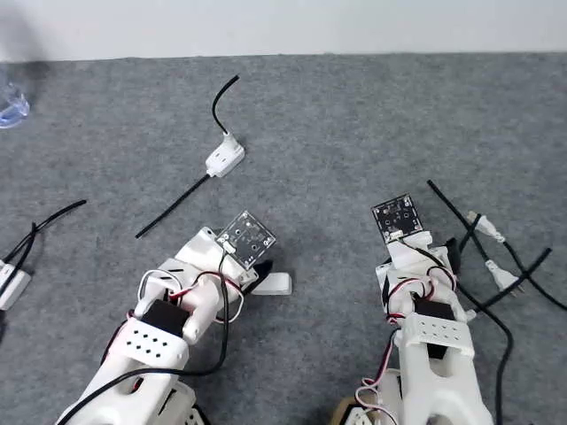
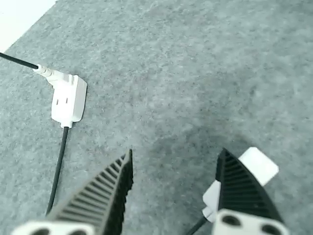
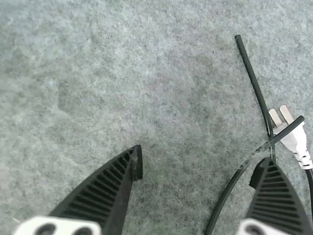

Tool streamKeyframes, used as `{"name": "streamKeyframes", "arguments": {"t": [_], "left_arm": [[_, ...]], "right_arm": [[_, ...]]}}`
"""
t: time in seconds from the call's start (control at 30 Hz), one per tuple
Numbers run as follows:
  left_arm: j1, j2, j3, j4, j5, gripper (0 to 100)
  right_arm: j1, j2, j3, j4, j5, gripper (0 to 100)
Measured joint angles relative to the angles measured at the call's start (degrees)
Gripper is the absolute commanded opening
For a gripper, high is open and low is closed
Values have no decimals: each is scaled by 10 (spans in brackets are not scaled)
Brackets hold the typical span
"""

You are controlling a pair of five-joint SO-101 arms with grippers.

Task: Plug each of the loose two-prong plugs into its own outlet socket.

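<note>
Lying on the grey worktop (image 1: 354,115): white outlet socket (image 2: 68,98). Left claw (image 2: 176,161), released and empty, near the socket. Right claw (image 3: 198,161), released and empty, and loose two-prong plug (image 3: 295,142), both well apart from it.

The grey felt table (image 1: 354,124) carried a white outlet socket (image 1: 224,158) with black cords (image 1: 173,208) and, well apart, two loose two-prong plugs (image 1: 492,232) among crossed black cables (image 1: 447,202).

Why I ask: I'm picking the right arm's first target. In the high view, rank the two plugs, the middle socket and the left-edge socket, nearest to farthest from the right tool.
1. Upper plug and lower plug, both just right of the right tool; too close to call.
2. Middle socket, ahead and to the left.
3. Left-edge socket, far left.
</note>
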Motion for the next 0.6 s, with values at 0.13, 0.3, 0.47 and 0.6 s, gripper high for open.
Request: {"name": "streamKeyframes", "arguments": {"t": [0.13,0.3,0.47,0.6], "left_arm": [[0,0,0,-8,0,261],[1,15,32,-51,-17,261],[35,105,15,-81,-25,261],[35,169,-44,-54,-27,261]], "right_arm": [[0,0,0,0,0,351],[0,0,0,0,0,351],[0,0,0,0,0,351],[0,0,0,-1,0,351]]}}
